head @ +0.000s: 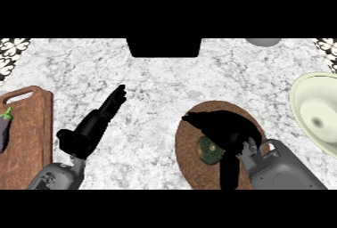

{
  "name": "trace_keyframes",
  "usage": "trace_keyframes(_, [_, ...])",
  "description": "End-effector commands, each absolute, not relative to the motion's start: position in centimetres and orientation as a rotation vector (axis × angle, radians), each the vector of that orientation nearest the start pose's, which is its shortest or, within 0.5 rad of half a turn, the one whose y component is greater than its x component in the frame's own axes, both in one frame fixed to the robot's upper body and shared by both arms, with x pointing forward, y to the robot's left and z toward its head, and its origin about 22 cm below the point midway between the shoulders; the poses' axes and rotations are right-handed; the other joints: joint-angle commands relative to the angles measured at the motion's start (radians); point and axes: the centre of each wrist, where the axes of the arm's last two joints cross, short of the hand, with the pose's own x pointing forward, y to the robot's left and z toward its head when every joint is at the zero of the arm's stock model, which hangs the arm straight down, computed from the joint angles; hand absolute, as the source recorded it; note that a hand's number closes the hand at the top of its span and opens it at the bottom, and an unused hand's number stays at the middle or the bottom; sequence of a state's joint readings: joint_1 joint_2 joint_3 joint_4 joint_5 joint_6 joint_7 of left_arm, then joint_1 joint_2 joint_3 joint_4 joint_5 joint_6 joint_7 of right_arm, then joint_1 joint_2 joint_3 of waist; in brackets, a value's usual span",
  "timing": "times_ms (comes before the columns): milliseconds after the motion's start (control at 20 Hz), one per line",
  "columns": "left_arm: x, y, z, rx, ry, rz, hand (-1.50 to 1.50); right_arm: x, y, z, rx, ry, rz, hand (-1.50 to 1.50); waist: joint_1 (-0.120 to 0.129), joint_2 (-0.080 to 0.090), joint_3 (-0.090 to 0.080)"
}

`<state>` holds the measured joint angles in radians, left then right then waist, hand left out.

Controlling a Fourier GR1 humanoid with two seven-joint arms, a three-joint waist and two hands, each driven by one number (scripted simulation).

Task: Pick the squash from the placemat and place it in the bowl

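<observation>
Head view looked steeply down on a grey-white marble counter (164,80). The right hand (223,127) hung over a round brown placemat (191,164), its fingers open and not closed around the squash (210,150), a dark green one that showed at the hand's left edge and still lay on the mat. Most of the squash showed, left of the palm. The pale green bowl (316,111) sat at the right edge of the counter, apart from the placemat. The left hand (99,120) rested open over bare counter, fingers straight and pointing away from the robot. At the left edge lay a wooden cutting board (30,133) with a purple eggplant (5,131) on it, partly cut off by the frame. A dark box (163,46) stood at the far edge.
</observation>
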<state>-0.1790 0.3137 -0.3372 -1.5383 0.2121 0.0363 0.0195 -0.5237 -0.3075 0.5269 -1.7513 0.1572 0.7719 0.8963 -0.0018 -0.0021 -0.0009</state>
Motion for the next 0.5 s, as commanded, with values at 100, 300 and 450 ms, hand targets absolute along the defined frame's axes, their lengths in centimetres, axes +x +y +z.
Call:
trace_keyframes(100, [27.0, 21.6, 4.5, -0.16, -1.59, -0.363, 0.0, 24.5, -10.6, 14.0, -0.407, -0.924, 1.638, -1.5, 0.0, 0.0, 0.001])
trace_keyframes(300, [27.0, 20.6, 3.7, -0.153, -1.591, -0.38, 0.0, 25.9, -12.4, 12.1, -0.459, -0.973, 1.639, -1.5, 0.003, 0.002, 0.001])
trace_keyframes(450, [26.9, 19.6, 2.9, -0.153, -1.584, -0.398, 0.0, 24.0, -11.3, 12.1, -0.477, -1.041, 1.605, -1.5, 0.001, 0.002, 0.001])
